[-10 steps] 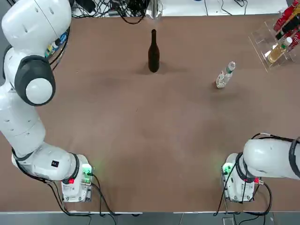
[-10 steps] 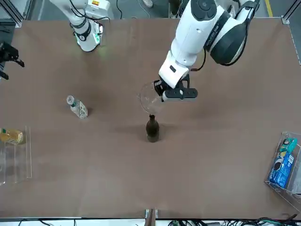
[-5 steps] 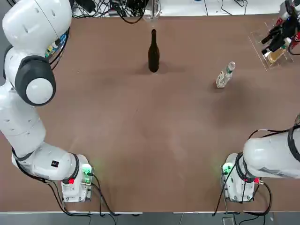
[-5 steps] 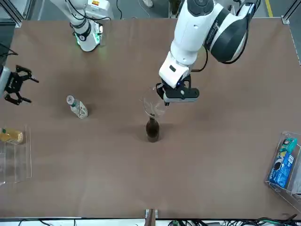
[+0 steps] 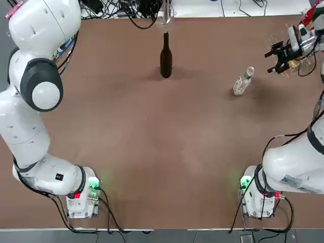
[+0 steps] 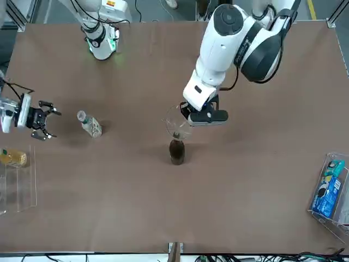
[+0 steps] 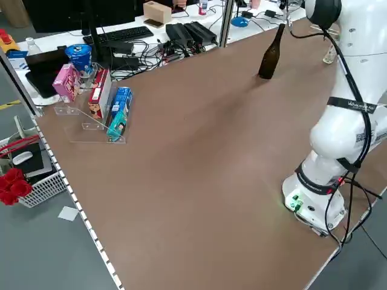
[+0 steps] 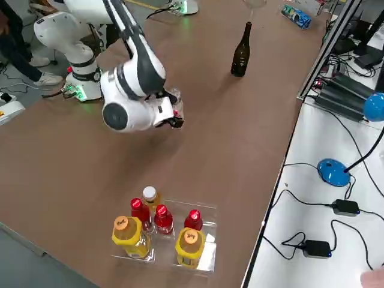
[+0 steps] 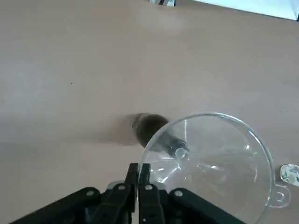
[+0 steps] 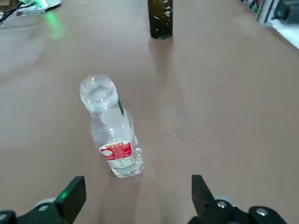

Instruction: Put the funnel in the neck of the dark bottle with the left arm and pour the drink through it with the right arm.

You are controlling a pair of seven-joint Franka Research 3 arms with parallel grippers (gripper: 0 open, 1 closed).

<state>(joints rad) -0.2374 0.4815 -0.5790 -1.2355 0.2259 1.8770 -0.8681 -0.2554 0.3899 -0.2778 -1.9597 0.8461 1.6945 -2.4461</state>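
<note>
Brown table [image 5: 152, 142] with a matte top; white desk strip beyond the far edge, strewn with black cables [image 5: 136, 7].

Dark bottle [image 5: 165, 55] upright near the far edge, about midway across. Funnel [image 6: 177, 126] directly over its neck, stem at the bottle mouth; whether seated, not clear. In the left wrist view, bottle mouth [image 9: 176, 150] seen through the clear funnel cone [image 9: 212, 158]. Left gripper [image 6: 192, 116] pinched on the funnel rim, fingers [image 9: 139, 175] almost together with the thin wall between. Left arm [image 5: 35, 91] reaching from its base across the table.

Drink [image 5: 243, 81] standing on the table, well apart from the dark bottle, on the robot's right; clear plastic, no cap visible on its mouth in the right wrist view [image 10: 110, 126]. Right gripper [image 5: 281, 53] just beyond the drink toward the table's right edge, fingers spread wide, holding nothing. Right arm [image 8: 135, 84] stretched out low over the table.

Clear tray [image 8: 171, 240] at the far right corner with red-capped and yellow bottles [image 8: 153, 231]. Clear rack [image 7: 91, 115] at the left edge with boxed and bagged snacks [image 7: 120, 112]. Keyboard [image 7: 118, 35], power strips [image 7: 187, 33] and a cardboard box [image 7: 158, 11] on the desk behind; blue desk lamp [image 8: 360, 132] and chargers on the white bench. White basket with red flowers [image 7: 13, 184] on the grey floor.
</note>
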